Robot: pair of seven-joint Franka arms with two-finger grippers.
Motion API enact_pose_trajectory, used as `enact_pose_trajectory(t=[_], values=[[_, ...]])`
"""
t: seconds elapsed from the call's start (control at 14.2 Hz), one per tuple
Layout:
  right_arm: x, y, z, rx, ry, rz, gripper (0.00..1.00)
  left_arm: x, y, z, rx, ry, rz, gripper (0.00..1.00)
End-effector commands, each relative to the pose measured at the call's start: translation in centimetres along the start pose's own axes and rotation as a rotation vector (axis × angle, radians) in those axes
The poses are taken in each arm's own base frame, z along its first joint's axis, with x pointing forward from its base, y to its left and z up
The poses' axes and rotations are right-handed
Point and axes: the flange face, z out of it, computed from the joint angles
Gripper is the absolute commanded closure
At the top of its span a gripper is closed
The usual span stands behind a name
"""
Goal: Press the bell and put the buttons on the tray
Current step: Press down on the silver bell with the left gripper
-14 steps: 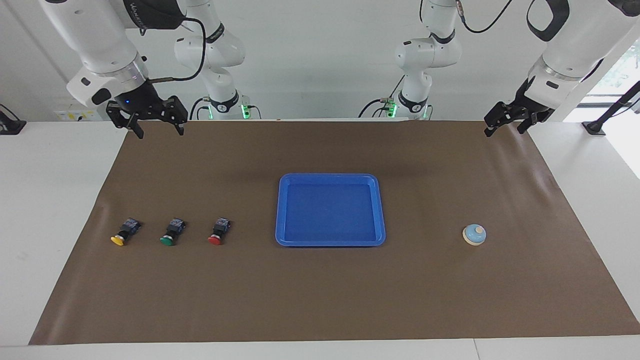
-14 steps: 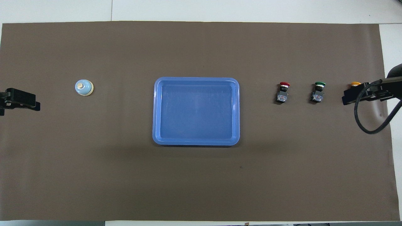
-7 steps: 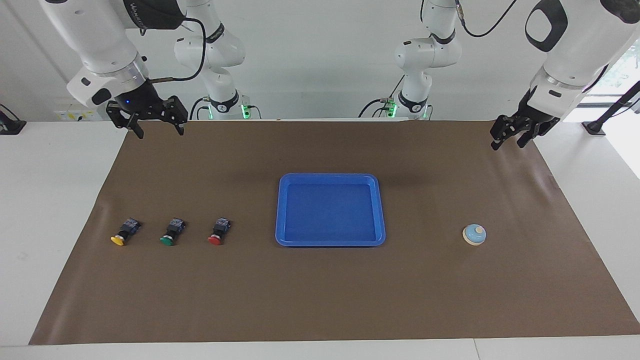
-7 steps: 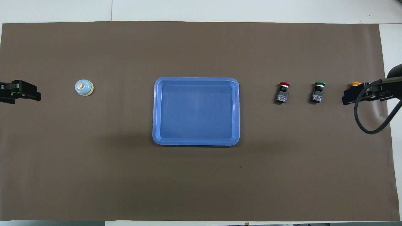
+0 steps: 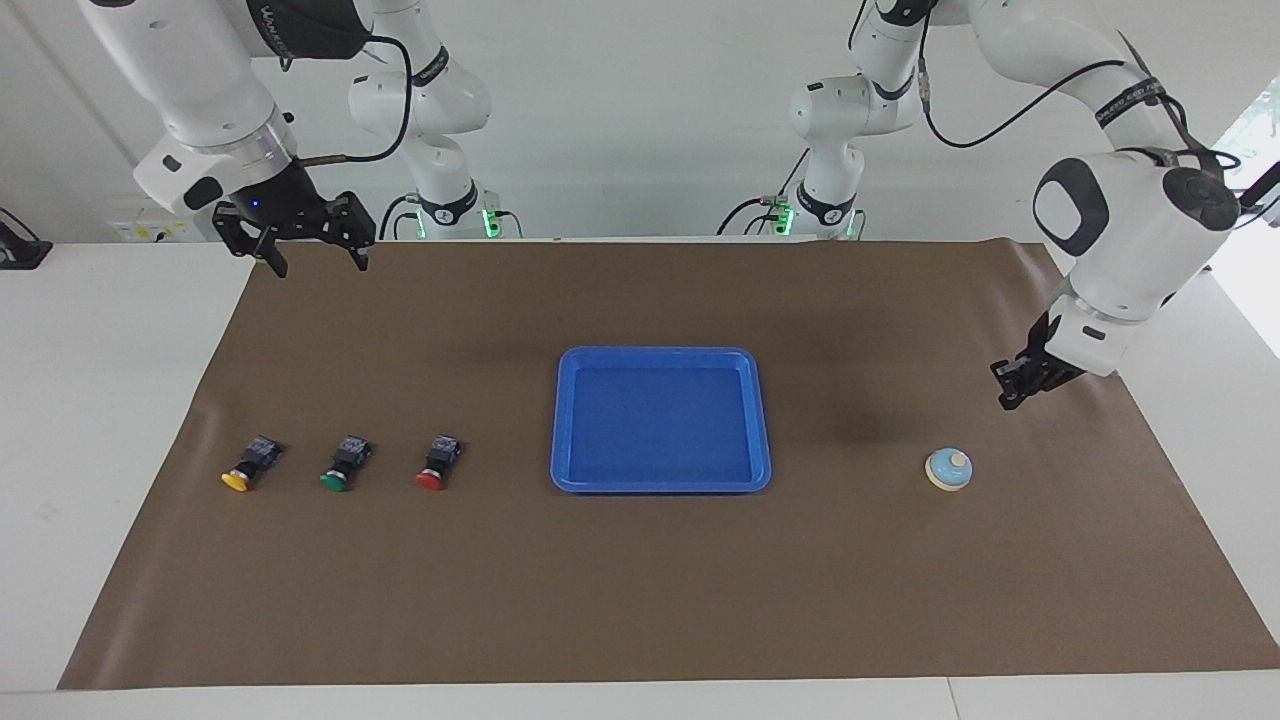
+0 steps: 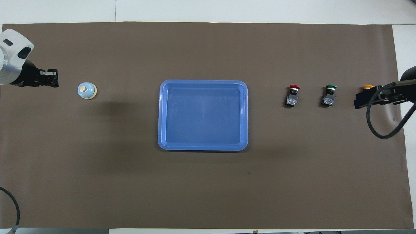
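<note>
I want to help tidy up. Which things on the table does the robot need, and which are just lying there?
Needed: bell; red button, green button, yellow button; blue tray.
Just there: brown mat under everything. Nothing else lies about.

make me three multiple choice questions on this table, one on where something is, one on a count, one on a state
1. Where is the bell?
A. on the tray
B. on the mat toward the left arm's end of the table
C. among the buttons

2. How many buttons lie on the mat?
A. two
B. three
C. four

3. What is in the tray?
A. nothing
B. the red button
C. the bell

Answers:
1 B, it sits on the brown mat close to the shut left end effector.
2 B, yellow button, green button and red button lie in a row.
3 A, only its bare blue floor shows.
</note>
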Motion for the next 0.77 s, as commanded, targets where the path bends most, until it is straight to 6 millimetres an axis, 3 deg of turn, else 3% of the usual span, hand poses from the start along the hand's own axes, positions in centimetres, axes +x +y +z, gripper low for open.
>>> enact_pose_trajectory(t=[0.0, 0.07, 0.21, 0.42, 0.7], values=[[-0.5, 0.3, 0.0, 0.018, 0.001, -0.014, 0.00, -0.2, -0.4, 2.2, 0.011, 0.028, 0.006, 1.00], [-0.5, 0.4, 0.0, 0.018, 0.001, -0.013, 0.00, 0.2, 0.1, 3.6, 0.011, 0.014, 0.012, 1.00], [-0.5, 0.4, 0.1, 0.018, -0.001, -0.013, 0.00, 0.5, 0.4, 4.7, 0.011, 0.014, 0.011, 1.00], [-0.5, 0.3, 0.0, 0.018, 0.001, -0.014, 0.00, 0.9, 2.6, 7.1, 0.058, -0.008, 0.051, 1.00], [-0.4, 0.3, 0.1, 0.018, -0.001, -0.014, 0.00, 1.2, 1.9, 8.3, 0.058, 0.009, 0.040, 1.00]])
